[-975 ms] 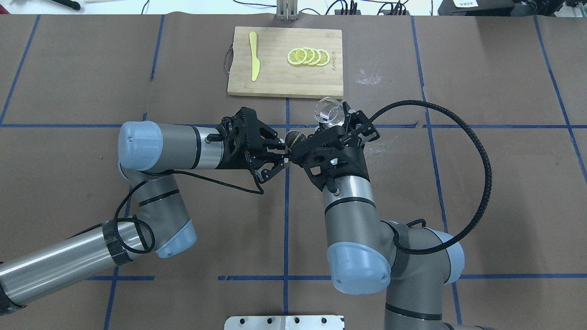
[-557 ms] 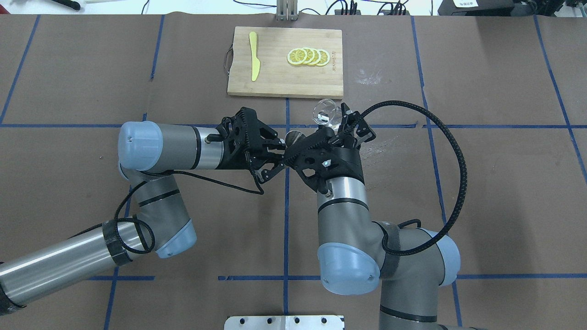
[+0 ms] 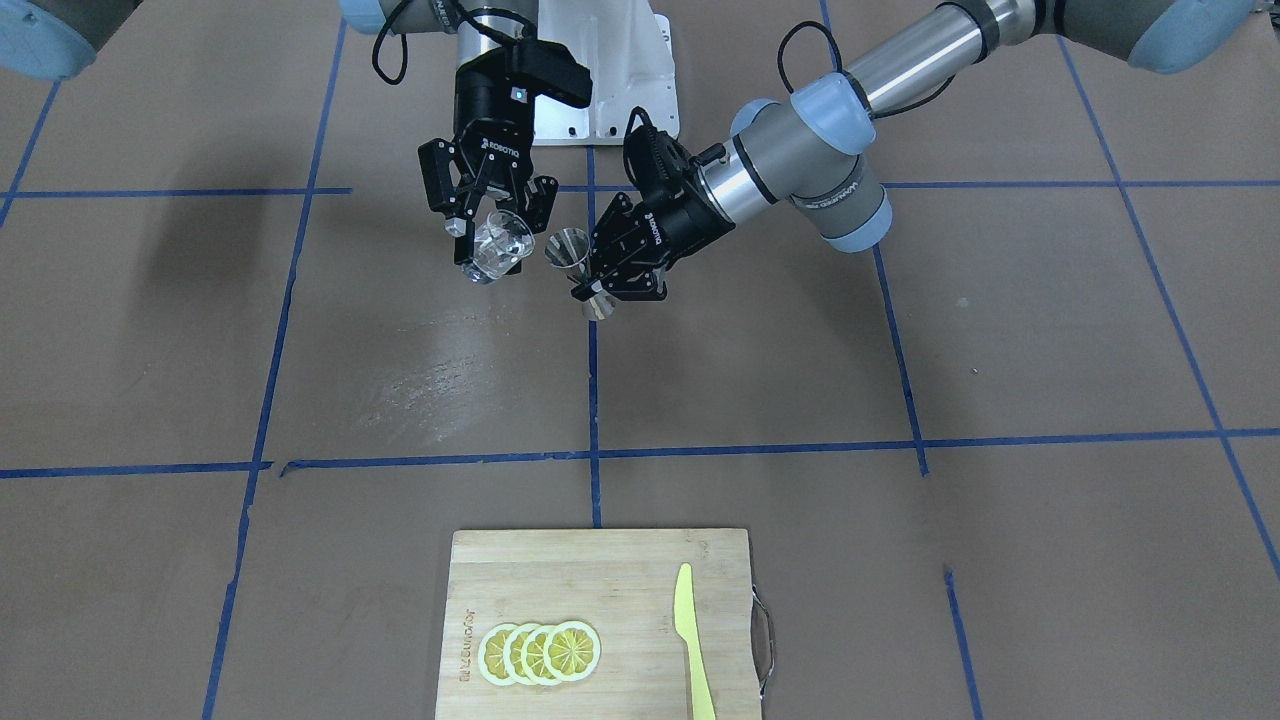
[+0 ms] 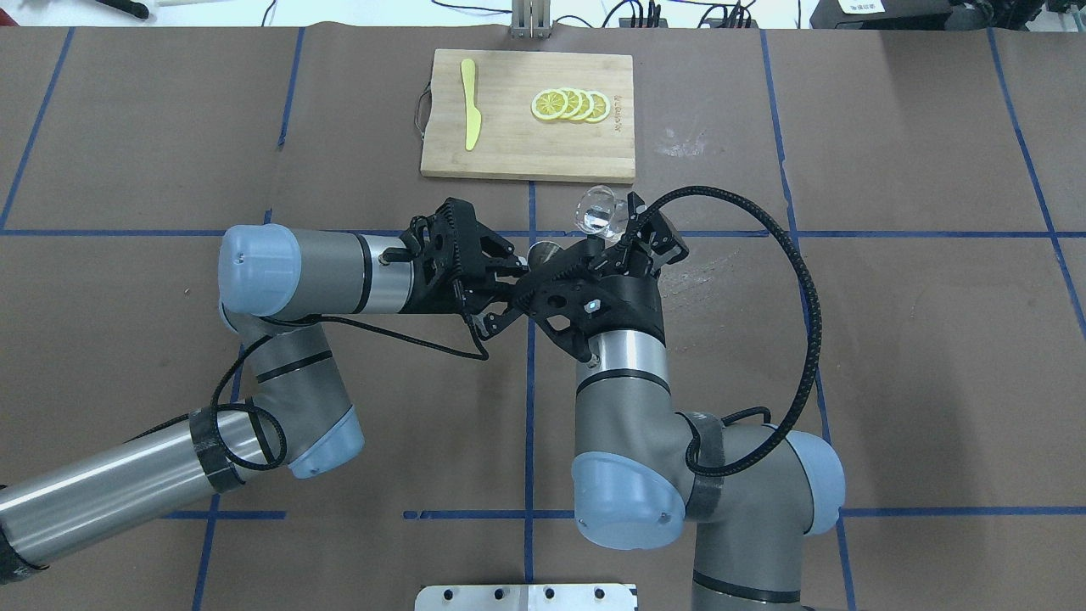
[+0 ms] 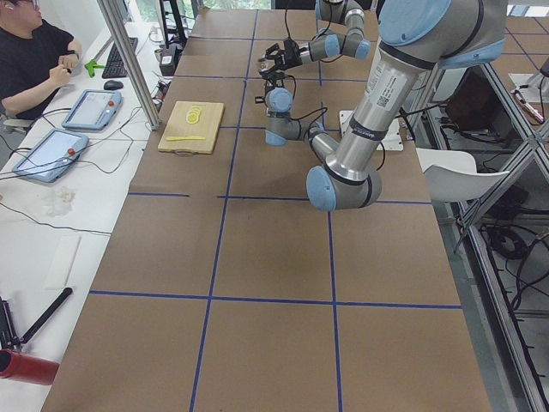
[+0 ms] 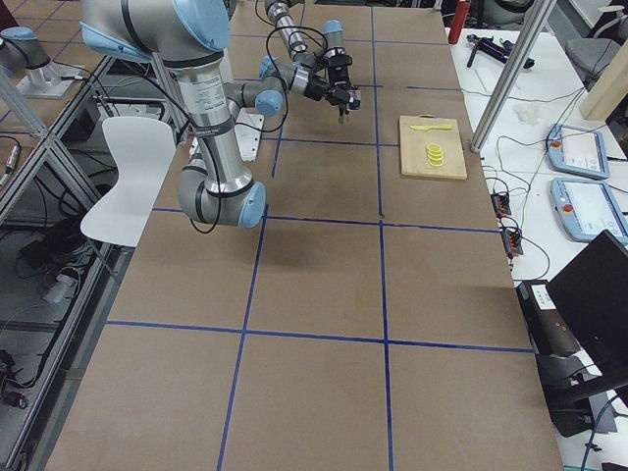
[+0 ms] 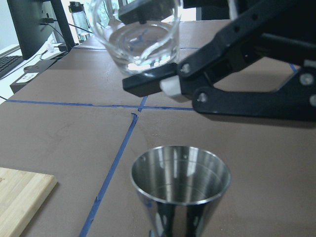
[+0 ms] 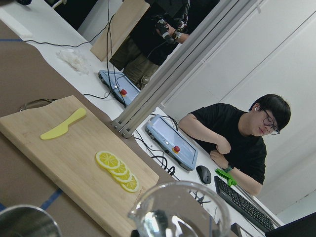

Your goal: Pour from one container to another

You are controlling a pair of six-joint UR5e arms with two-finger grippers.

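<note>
Right claw [image 3: 495, 228] turned its gripped cup [image 3: 497, 252] near jigger [image 3: 570, 248] (in left claw [image 3: 593, 282]).

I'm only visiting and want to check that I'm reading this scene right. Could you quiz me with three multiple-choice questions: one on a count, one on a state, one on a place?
1. How many lemon slices lie on the cutting board? A two; B four; C six.
2. The right gripper is: A shut on the glass cup; B open and empty; C shut on a lemon slice.
3. Where is the steel jigger? A on the cutting board; B in the right gripper; C in the left gripper.

Answers:
1 B: four overlapping slices show from overhead.
2 A: its fingers press the cup's sides.
3 C: the left gripper's fingers clamp the jigger's waist.
</note>
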